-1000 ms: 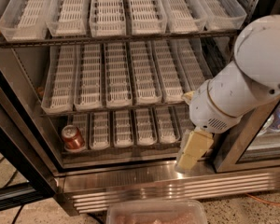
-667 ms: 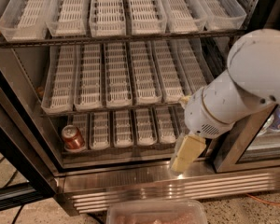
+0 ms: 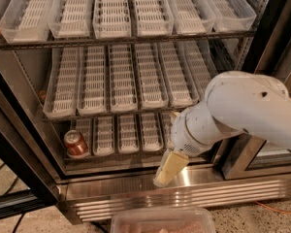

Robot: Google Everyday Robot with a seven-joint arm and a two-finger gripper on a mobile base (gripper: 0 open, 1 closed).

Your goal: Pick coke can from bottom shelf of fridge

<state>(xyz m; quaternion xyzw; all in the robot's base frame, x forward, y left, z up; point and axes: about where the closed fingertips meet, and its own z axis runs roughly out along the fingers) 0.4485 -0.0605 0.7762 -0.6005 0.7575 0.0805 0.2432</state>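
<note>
The coke can [image 3: 76, 143] stands upright at the far left end of the bottom shelf [image 3: 129, 136]. It lies at ten o'clock from the gripper [image 3: 165, 174], which hangs before the fridge [image 3: 111, 194] base, well apart. I cannot tell whether the gripper is open; it holds no can.

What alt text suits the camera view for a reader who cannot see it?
The gripper hangs before the steel base of the open fridge, apart from and right of the coke can, which stands upright at the left end of the bottom shelf.
</note>
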